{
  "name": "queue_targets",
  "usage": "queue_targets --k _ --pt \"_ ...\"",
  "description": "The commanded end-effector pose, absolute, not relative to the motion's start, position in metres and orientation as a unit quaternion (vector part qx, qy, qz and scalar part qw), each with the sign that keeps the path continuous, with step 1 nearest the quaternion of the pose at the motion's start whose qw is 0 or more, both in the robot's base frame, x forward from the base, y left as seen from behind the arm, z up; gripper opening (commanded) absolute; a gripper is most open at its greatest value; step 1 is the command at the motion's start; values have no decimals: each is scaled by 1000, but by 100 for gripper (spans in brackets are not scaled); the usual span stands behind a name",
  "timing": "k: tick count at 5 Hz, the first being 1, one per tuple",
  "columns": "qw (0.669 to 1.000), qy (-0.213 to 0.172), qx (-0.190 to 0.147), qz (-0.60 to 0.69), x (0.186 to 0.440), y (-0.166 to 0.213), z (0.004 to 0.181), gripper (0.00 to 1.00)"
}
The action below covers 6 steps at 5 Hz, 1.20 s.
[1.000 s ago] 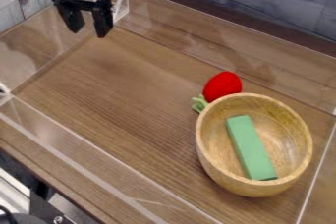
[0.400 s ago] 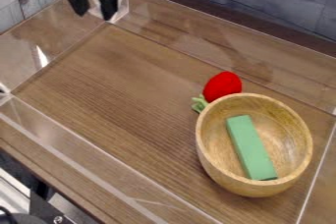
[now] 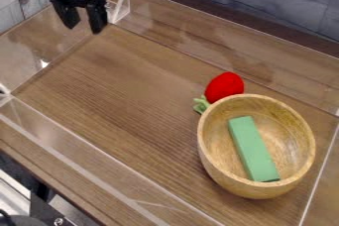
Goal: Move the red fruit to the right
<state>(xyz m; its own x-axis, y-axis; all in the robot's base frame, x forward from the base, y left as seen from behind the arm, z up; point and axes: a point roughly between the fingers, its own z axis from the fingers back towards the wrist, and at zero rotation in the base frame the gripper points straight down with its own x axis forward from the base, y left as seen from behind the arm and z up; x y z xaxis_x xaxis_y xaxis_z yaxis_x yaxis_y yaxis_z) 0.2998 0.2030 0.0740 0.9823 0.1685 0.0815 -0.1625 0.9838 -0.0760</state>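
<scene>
Red rounded fruit with green leaves (image 3: 225, 86): lies on the brown wooden table (image 3: 126, 96), just beside the round light-wooden bowl (image 3: 294, 124) holding a green rectangular block (image 3: 252, 149). Black gripper (image 3: 81, 26): hovers well apart from the fruit, fingers spread.

Red fruit (image 3: 225, 86), green leaves (image 3: 201, 104), green block (image 3: 253, 149), tan bowl (image 3: 296, 161).

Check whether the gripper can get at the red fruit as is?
Probably yes: the gripper looks open, and nothing shows above the red fruit, though the bowl close beside it could crowd one side.
</scene>
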Motion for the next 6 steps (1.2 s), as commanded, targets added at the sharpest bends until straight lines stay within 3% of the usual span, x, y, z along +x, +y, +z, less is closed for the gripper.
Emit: queue_targets --k 1,2,4,6 --pt "994 -93 -10 57 313 202 116 100" --pt "993 -102 -8 53 317 204 127 100" --pt "994 -103 -4 40 320 220 104 100" --pt "993 -101 -7 67 319 216 99 100"
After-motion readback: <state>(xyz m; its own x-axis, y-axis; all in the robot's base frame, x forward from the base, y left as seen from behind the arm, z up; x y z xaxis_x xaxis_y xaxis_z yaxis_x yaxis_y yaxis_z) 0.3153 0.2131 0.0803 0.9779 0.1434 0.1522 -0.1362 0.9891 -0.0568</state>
